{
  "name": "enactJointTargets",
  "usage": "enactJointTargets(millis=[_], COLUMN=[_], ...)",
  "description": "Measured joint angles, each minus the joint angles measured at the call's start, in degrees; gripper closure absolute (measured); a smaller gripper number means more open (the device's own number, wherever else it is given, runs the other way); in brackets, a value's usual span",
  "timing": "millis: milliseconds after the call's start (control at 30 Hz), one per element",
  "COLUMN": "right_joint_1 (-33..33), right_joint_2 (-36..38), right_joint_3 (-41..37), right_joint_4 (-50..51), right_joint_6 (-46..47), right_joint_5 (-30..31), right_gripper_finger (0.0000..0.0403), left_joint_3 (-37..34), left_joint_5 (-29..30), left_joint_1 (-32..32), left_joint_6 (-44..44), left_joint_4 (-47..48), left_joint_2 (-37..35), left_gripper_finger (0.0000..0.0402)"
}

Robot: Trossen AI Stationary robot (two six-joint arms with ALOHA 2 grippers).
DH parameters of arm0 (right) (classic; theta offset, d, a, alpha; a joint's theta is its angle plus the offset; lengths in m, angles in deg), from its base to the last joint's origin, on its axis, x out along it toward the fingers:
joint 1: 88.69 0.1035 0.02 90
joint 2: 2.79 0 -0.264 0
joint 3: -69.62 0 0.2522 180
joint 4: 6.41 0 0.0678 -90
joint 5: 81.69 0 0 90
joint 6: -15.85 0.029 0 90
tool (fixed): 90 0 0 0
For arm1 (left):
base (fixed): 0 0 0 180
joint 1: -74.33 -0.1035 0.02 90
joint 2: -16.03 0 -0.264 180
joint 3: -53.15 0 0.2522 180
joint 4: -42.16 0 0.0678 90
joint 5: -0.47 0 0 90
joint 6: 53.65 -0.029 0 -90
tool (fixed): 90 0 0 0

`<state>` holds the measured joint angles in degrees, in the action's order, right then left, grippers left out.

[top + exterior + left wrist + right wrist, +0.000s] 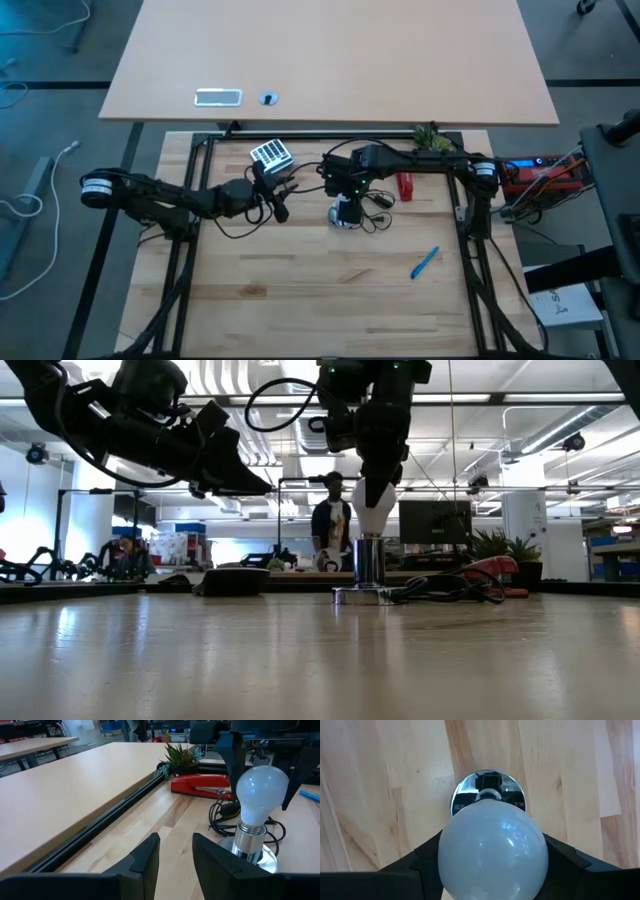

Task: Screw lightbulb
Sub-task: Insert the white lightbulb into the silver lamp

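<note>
The lightbulb (261, 787) is a white frosted globe standing upright, its narrow screw end down in the top of the shiny silver socket (248, 851). The socket stands on its round base on the wooden table (320, 290). My right gripper (492, 855) comes down from above and is shut on the globe. My left gripper (175, 857) hovers to the socket's left in the high view, clear of the table. Its fingers point about level toward the bulb, a narrow gap between them with nothing in it. My right gripper pinches the bulb's globe between its two fingers (427, 857), one on each opposite side at the widest part (286, 785). The fingers come from above, pointing steeply down. The bulb stands upright below them, its screw end (251, 827) at the socket's mouth.
The socket's black cord (220, 815) coils beside its base. A red stapler (200, 785) and a small plant (181, 757) lie behind it. A blue pen (425, 262) is at the near right and a white gridded block (270, 154) at the far left. A person (330, 520) stands beyond the table.
</note>
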<state>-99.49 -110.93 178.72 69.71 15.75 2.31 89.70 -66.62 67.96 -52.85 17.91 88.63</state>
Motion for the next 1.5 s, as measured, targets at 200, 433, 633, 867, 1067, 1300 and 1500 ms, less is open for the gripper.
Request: enactJointTargets(millis=[200,433,633,867,1067,1300,1500], right_joint_1=[0.0,-0.09,-0.09,-0.09,-0.19,-0.96,-1.25], right_joint_2=[-0.15,-0.99,-0.44,-0.05,-0.01,3.45,15.53], right_joint_3=[-0.51,-0.55,-0.7,1.91,5.21,9.05,0.05], right_joint_4=[-1.37,-1.11,-0.98,0.07,1.13,5.26,-3.85], right_joint_6=[-0.61,-0.68,-0.05,0.02,-0.61,-0.57,2.16], right_joint_5=[-0.02,-0.62,-0.46,-0.44,0.51,7.06,7.26], right_gripper_finger=[0.0166,0.0111,0.0079,0.0095,0.0109,0.0132,0.0187], left_joint_3=[0.0,0.0,0.0,0.0,0.0,0.28,4.74], left_joint_5=[0.0,0.0,0.0,0.0,-0.02,-9.88,-11.15], left_joint_1=[0.0,0.0,0.0,0.0,0.01,1.45,4.49], left_joint_6=[0.0,0.0,-0.01,-0.04,-0.04,-1.24,-5.47], left_joint_4=[-0.05,0.04,0.33,0.54,0.66,-0.19,1.13], left_joint_2=[0.0,-0.04,-0.04,-0.04,-0.04,-0.04,1.96], left_gripper_finger=[0.0288,0.028,0.0291,0.0303,0.0302,0.0294,0.0331])
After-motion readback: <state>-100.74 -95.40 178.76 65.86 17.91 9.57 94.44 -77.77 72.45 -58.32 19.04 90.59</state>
